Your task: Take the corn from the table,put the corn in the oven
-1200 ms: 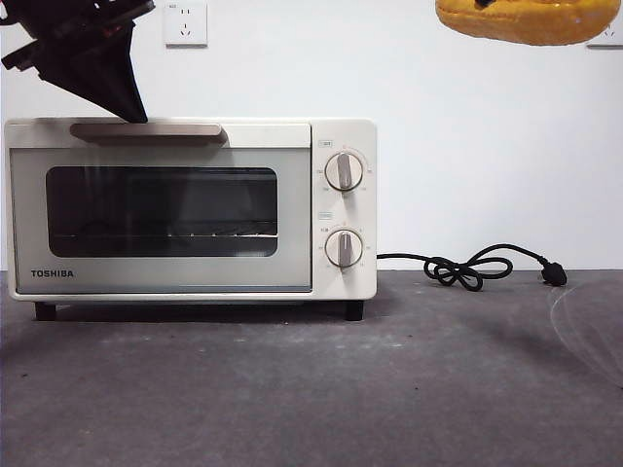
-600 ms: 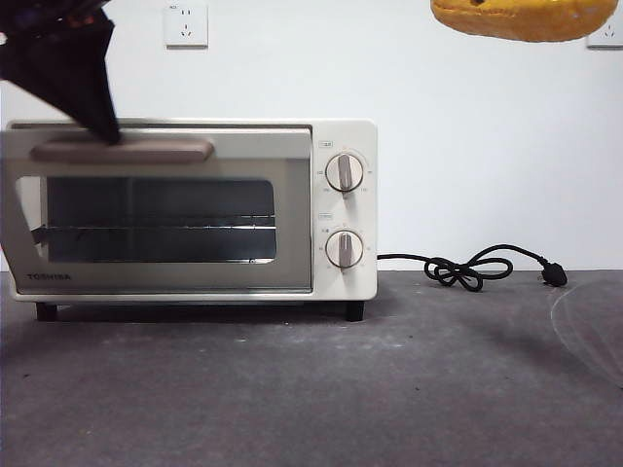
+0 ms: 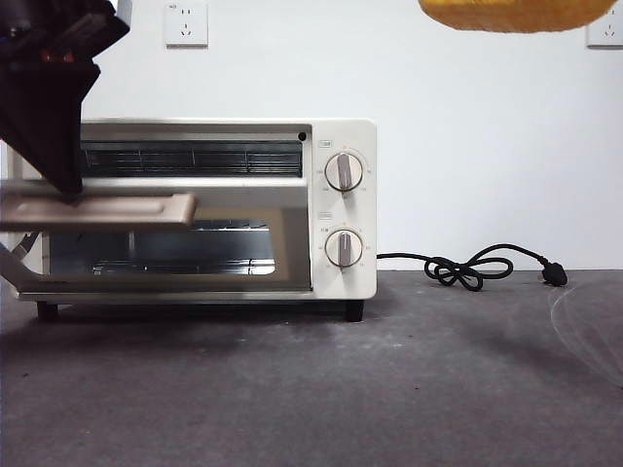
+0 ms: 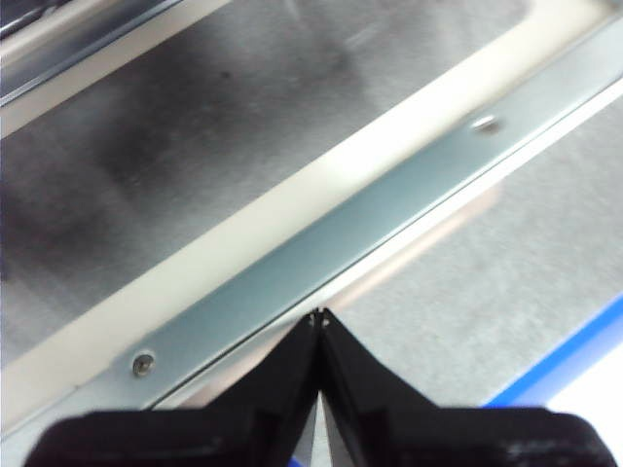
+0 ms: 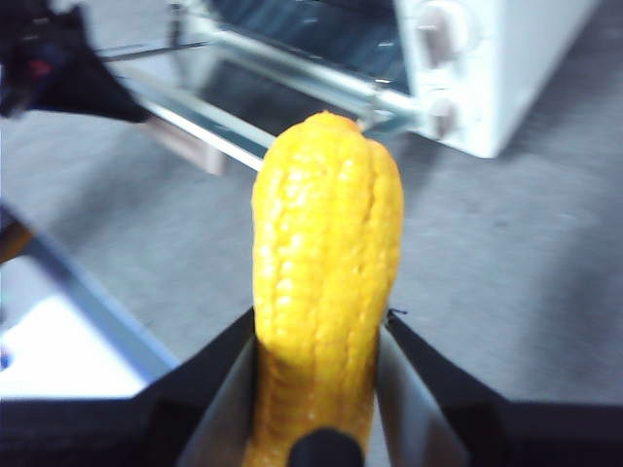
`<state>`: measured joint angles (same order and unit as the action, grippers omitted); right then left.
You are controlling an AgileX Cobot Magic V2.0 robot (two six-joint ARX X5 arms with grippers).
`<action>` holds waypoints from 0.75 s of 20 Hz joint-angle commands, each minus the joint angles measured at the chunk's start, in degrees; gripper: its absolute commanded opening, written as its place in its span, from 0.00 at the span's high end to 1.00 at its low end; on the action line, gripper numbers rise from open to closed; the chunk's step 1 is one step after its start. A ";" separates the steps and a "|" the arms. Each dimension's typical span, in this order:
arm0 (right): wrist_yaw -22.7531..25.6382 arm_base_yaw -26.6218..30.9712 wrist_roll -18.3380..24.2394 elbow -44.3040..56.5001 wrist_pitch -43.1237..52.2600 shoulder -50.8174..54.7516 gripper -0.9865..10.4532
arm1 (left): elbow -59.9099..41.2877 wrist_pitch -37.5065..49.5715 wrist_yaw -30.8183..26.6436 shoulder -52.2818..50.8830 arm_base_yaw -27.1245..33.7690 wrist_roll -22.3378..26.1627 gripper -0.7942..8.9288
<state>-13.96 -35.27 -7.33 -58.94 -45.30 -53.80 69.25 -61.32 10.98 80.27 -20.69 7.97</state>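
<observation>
Reaching down from the upper corner of the front view, the left end effector (image 3: 68, 190) presses its dark wedge-shaped tip onto the beige handle (image 3: 97, 209) of the oven (image 3: 341, 209) door, which hangs partly open and tilted outward, showing the wire rack (image 3: 190, 158) and the unlit cavity behind it. In the left wrist view the left end effector (image 4: 319, 316) has its two black jaws closed together to a single point, with nothing between them, right at the edge of the door's metal strip (image 4: 321, 253), glass beyond it. The right end effector (image 5: 321, 326) is held high and well apart from the oven, over the bare side of the bench (image 3: 389, 389); its jaws are clamped on the corn (image 5: 326, 292), one jaw on each flank, the cob's tapered end pointing away from the wrist toward the oven. From the front only the underside of the corn (image 3: 516, 12) shows at the top edge, above the black cord (image 3: 467, 268) coiled on the bench beside the oven. The two knobs (image 3: 344, 171) sit on the cream panel next to the door.
</observation>
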 commanded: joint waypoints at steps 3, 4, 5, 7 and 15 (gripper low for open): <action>-3.17 -3.04 2.97 -0.07 2.99 0.09 0.93 | -0.48 0.63 2.97 -5.60 -2.27 -0.04 0.92; -3.43 -4.57 3.04 -0.07 5.09 0.07 0.93 | -0.48 1.11 2.91 -7.63 -2.78 -0.59 0.92; -3.39 -6.12 3.02 -0.07 7.10 0.02 0.93 | -0.48 1.51 2.91 -9.40 -3.17 -1.05 0.92; -1.81 -10.36 2.86 -0.07 11.91 -0.42 0.93 | -0.48 2.62 2.91 -13.86 -3.96 -2.47 0.92; 20.20 -29.24 12.39 -0.07 25.75 -8.85 0.93 | -0.48 6.19 -2.34 -35.15 -4.17 -6.78 0.92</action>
<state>5.30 -64.16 2.61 -58.94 -20.10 -62.35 69.23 -55.42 9.08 45.78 -24.67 2.33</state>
